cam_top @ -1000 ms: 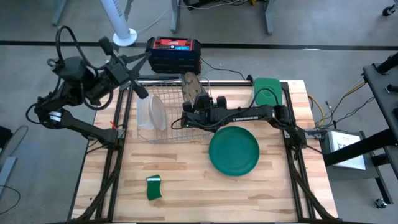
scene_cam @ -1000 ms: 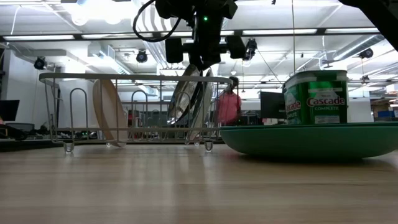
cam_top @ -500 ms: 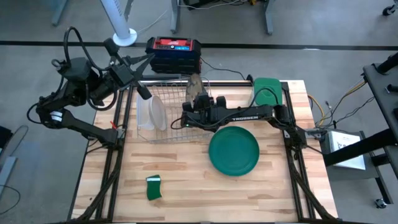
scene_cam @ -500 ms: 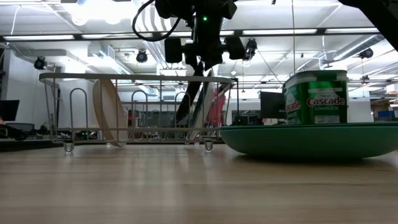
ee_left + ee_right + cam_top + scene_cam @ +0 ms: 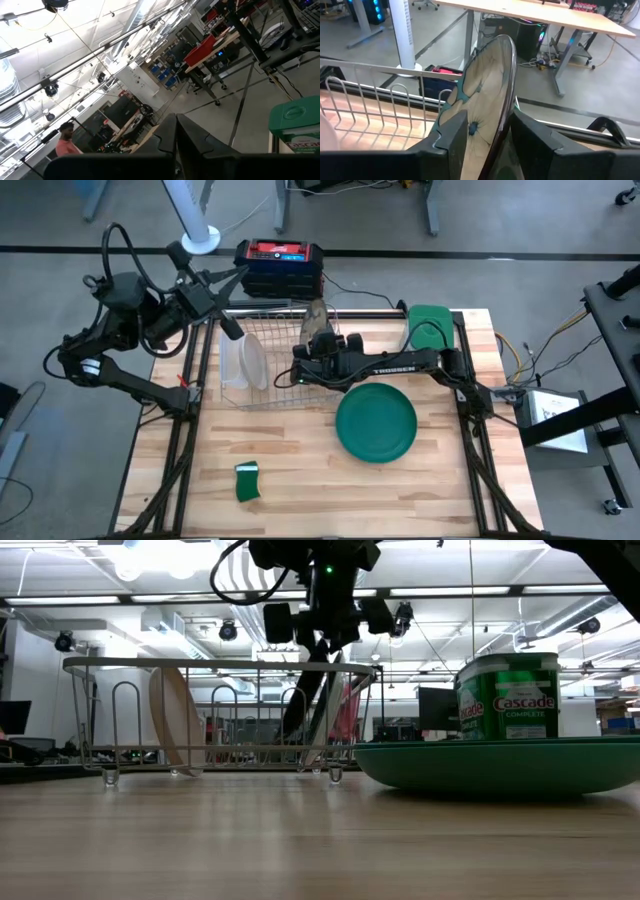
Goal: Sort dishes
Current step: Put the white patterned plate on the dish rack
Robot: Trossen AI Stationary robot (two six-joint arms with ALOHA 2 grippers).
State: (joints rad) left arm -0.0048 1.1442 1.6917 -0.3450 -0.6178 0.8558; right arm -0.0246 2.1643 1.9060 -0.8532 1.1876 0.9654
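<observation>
While the grey-green patterned glassy plate stands on edge in the wire dish rack, the right gripper straddles its rim, jaws parted narrowly.

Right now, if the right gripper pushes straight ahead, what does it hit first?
Probably the patterned plate: it stands on edge between the right gripper's fingers. Beyond it is the rack's far wall; depth there is unclear.
</observation>
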